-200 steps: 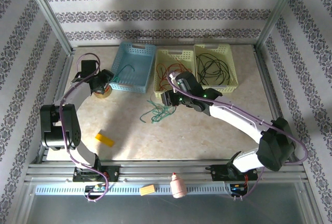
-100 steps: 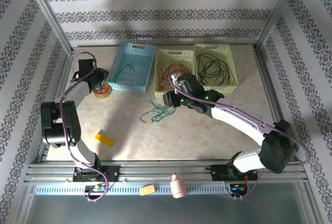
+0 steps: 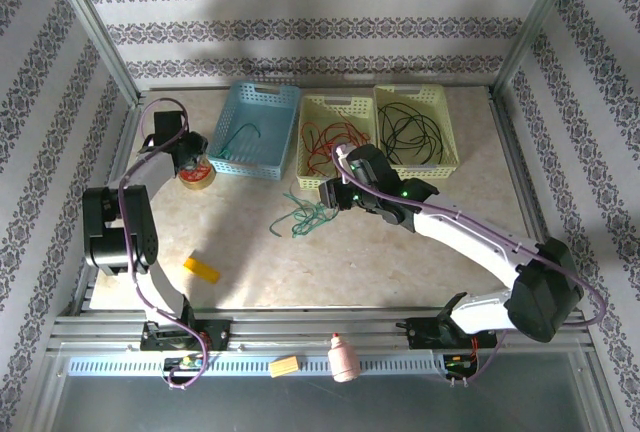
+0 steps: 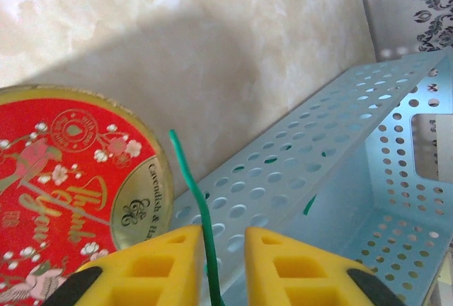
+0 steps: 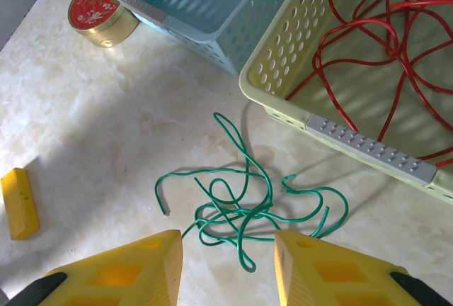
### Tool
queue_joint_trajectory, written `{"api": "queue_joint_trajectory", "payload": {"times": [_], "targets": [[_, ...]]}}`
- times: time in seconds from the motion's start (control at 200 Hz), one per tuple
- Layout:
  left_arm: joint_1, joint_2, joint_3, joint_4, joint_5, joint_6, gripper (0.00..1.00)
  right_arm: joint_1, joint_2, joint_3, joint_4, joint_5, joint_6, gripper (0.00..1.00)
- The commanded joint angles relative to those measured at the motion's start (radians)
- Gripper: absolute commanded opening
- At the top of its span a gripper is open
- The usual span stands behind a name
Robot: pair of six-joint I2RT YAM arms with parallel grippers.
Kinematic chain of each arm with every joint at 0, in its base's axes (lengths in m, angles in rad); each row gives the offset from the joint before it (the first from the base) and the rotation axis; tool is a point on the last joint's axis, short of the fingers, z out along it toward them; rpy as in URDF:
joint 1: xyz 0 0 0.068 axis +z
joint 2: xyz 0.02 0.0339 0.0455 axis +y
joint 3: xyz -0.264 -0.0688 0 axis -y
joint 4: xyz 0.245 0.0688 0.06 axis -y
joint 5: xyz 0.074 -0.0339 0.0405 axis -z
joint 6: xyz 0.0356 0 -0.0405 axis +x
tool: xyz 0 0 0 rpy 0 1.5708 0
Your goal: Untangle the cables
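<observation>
Loose green tangle (image 3: pixel 305 217) sits mid-desk (image 3: pixel 400 262), just short of the baskets lined along the far edge. In the right wrist view it lies directly under and just ahead of the right gripper (image 5: pixel 226 249), centred on the gap. Its spread runs crosswise to the fingers, roughly parallel to the near edge. One tail trails toward the left edge and one strand reaches up toward the middle basket (image 5: pixel 279 58). Right gripper jaws stand well apart, nothing in them. Right arm is by far the nearer one: it reaches from the near right corner diagonally to mid-desk, wrist pitched down over the tangle. My read: a straight drop lands on the dense knot, and the jaw line crosses most strands, so it would grab several at once unless it shifts to a single tail. Left arm is folded up along the left edge. The left gripper (image 4: pixel 223 239) is down at the outer wall of the blue basket (image 4: pixel 340 164), beside the tin (image 4: pixel 64 157), near the far left corner. Its jaws are close together with a narrow gap. A green cable (image 4: pixel 191 185) runs up through that gap against one finger, not visibly pinched. Sorted so far, judging by layout: red cables (image 3: pixel 322 147) in the middle basket, black cables (image 3: pixel 405 127) in the right basket (image 3: pixel 452 142), green in the blue one.
</observation>
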Motion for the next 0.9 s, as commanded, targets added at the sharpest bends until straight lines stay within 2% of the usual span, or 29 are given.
{"api": "queue_joint_trajectory", "payload": {"times": [0.0,0.06,0.195,0.645,0.895], "targets": [[0.012,0.029,0.04,0.02,-0.02,0.017,0.18,-0.009,-0.025,-0.012,0.006,0.027,0.015,0.39],[0.012,0.037,0.05,0.017,-0.014,0.022,0.15,-0.01,-0.028,-0.012,0.006,0.028,0.015,0.39],[0.012,0.029,0.057,0.018,-0.003,0.049,0.0,-0.009,-0.034,-0.016,0.01,0.03,0.024,0.39],[0.007,-0.063,0.083,0.016,0.023,0.167,0.0,-0.009,-0.022,-0.008,0.022,0.017,0.022,0.39],[-0.071,-0.062,0.137,0.071,0.177,0.233,0.0,-0.012,-0.017,-0.008,0.023,0.013,0.017,0.39]]}}
